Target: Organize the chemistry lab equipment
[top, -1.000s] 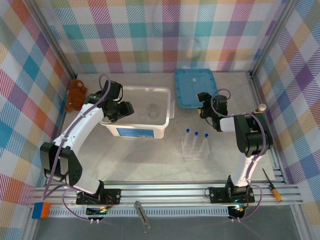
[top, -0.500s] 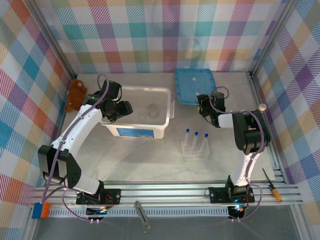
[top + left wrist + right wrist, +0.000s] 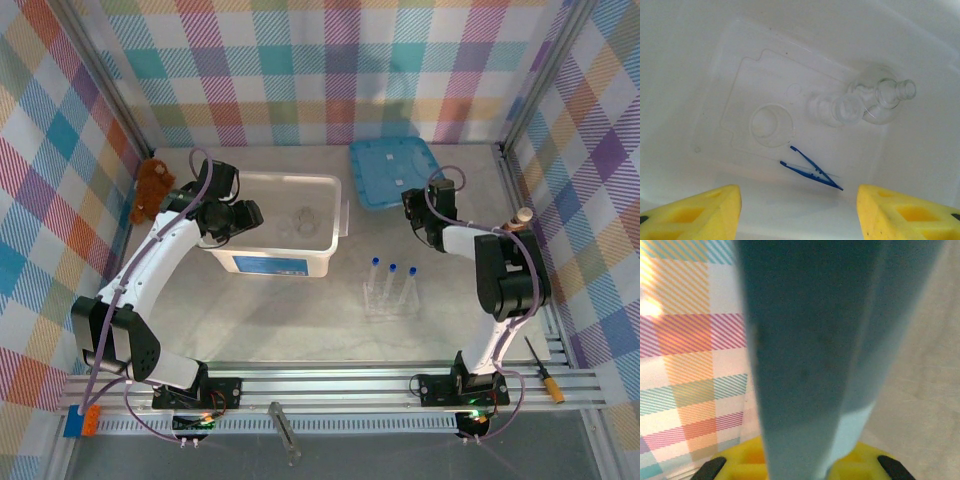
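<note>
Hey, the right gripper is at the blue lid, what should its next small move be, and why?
Probably lift the blue lid slightly off the table. The right gripper is shut on its near edge, with the lid pinched between its yellow fingers, so the grip looks made.

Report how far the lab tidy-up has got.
Done: the round glassware and blue tweezers lie in the white bin. In hand: the right gripper is shut on the edge of the blue lid; the left gripper hovers open over the bin. Remaining: three test tubes in their rack stand on the table.
</note>
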### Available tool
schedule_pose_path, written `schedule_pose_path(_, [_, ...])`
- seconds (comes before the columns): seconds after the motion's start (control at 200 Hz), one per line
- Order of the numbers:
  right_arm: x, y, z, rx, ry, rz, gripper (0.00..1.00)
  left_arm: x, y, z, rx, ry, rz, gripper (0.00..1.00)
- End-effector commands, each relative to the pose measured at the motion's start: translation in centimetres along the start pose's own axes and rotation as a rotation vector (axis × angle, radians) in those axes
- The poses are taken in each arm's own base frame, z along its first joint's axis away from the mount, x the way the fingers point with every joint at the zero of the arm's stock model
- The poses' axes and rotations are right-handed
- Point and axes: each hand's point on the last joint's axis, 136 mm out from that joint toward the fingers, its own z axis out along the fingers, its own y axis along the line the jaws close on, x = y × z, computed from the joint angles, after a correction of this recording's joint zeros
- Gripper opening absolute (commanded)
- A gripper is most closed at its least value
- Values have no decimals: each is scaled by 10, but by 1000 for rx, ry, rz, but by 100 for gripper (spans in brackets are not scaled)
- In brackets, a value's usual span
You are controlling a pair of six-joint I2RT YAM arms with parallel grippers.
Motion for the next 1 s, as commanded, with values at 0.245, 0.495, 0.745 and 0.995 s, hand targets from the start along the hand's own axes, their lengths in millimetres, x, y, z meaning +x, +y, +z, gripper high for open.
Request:
schedule_pose_path(0.245, [-5, 67, -37, -94, -25, -254, 0, -9, 3, -12, -5, -29, 10, 62])
schedule_pose_path(0.495, [-12, 111, -87, -124, -92, -459, 0, -21, -5, -24, 10, -55, 12, 62])
schedule_pose_path(0.745, [-6, 165, -158, -162, -237, -750, 0, -34, -20, -44, 60, -77, -22, 63])
schedule_pose_path(0.995, [37, 222, -226, -213, -416, -1133, 0, -35, -33, -60, 155, -107, -3, 54])
